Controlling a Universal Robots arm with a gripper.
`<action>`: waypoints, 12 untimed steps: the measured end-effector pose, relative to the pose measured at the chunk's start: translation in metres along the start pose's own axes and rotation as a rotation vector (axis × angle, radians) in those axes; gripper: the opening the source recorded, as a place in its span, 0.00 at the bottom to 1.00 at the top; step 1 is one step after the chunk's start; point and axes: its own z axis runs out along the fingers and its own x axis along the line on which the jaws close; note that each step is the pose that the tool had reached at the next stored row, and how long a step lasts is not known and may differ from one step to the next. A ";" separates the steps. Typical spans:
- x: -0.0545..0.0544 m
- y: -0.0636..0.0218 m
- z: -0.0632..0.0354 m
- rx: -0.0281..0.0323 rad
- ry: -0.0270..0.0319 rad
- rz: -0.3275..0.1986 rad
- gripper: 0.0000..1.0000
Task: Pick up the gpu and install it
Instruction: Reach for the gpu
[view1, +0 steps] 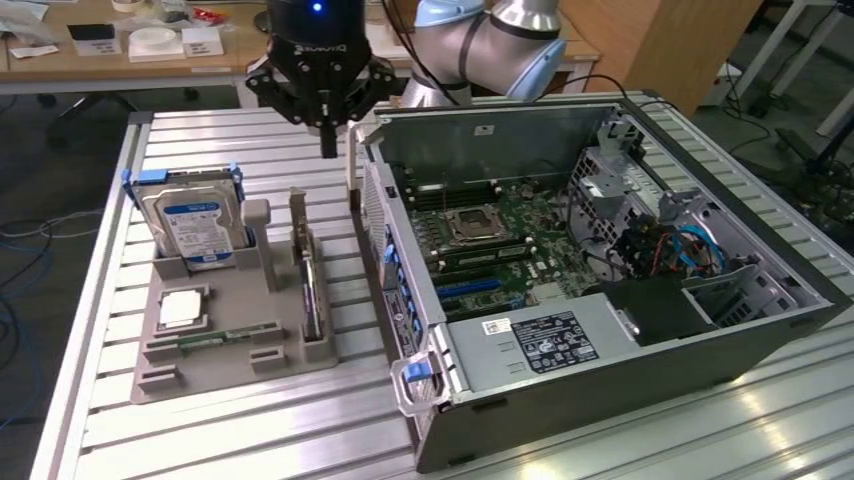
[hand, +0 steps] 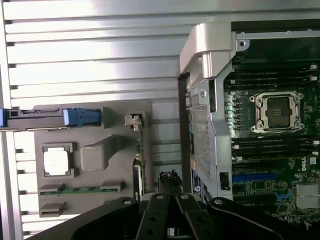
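A ribbed aluminium surface (view1: 200, 440) carries everything. Past its far edge, at the exterior view's left, stands a wooden desk (view1: 80, 65) strewn with small items, and loose cables (view1: 20, 250) lie on the floor beside the surface. A wooden cabinet (view1: 667, 40) stands further to the right at the back.

On the left part of the surface sits a grey tray (view1: 214, 375). At its far left end a hard drive (view1: 198, 228) with a blue label stands upright in a blue-edged cradle. Nearer the camera a square processor chip (view1: 183, 308) lies flat in a pocket, and a green memory stick (view1: 227, 338) lies in a slot just beside it. The gpu (view1: 311, 295) stands on its edge in the slot along the tray's right side, its pale bracket at the far end, untouched.

Above the gap between tray and case hangs the gripper (view1: 328, 150), well clear of the gpu, its jaws clenched together on nothing.

To the right lies an open computer case (view1: 627, 360), with a motherboard (view1: 514, 240), a bare processor socket (view1: 470, 225) and a labelled power supply (view1: 547, 340) inside.

The arm (view1: 494, 40) is cut off at the frame's top. In the wrist view the gpu (hand: 141, 160) shows edge-on, so its face cannot be read, and the gripper (hand: 170, 210) covers its near end.
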 end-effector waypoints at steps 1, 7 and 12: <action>0.004 -0.0001 0.0001 0.0000 0.0000 0.000 0.11; 0.018 -0.0010 0.0004 -0.0001 0.0000 0.000 0.11; 0.028 -0.0017 0.0006 0.0000 0.0000 0.001 0.11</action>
